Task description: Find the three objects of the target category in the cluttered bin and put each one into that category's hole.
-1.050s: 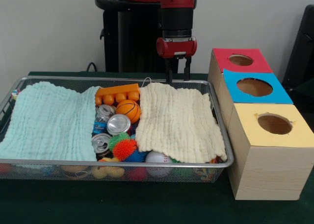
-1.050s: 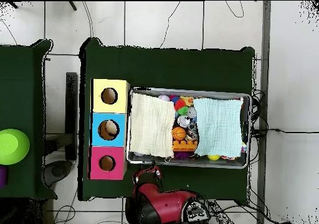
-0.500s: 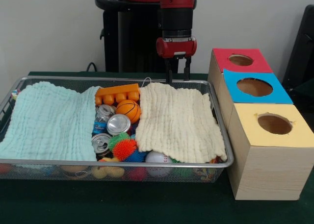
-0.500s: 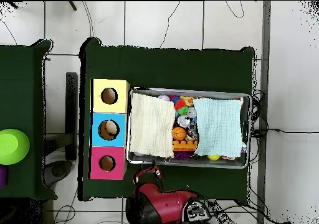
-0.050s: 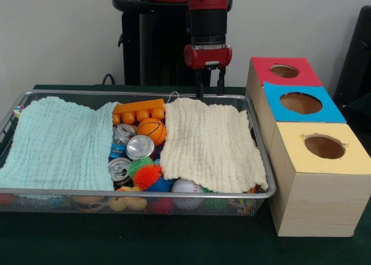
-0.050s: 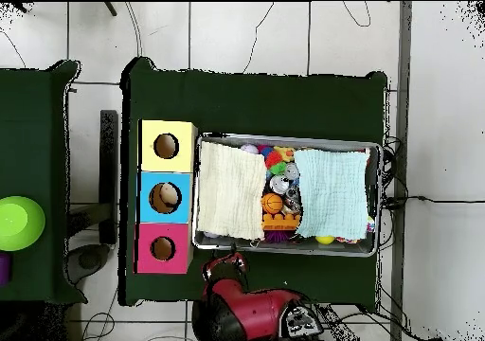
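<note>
My gripper (image 5: 209, 92) hangs open and empty above the far rim of the wire bin (image 5: 262, 142), over the back edge of the cream cloth (image 5: 210, 142). In the overhead view the gripper (image 6: 224, 261) sits just below the bin's lower edge. Between the cream cloth and a pale green cloth (image 5: 55, 143) lies a strip of clutter: an orange toy brick (image 5: 138, 110), a small basketball (image 5: 152, 130), three cans (image 5: 139, 146), spiky balls (image 5: 146, 175) and a baseball (image 5: 186, 187). Three wooden boxes stand beside the bin, with red (image 5: 284, 71), blue (image 5: 301, 102) and yellow (image 5: 324, 146) holed tops.
More small items show through the bin's front mesh (image 5: 133, 203). A bright green bowl (image 6: 19, 223) rests on a second dark table at the left of the overhead view. Something pale lies inside the blue box's hole (image 6: 168, 197).
</note>
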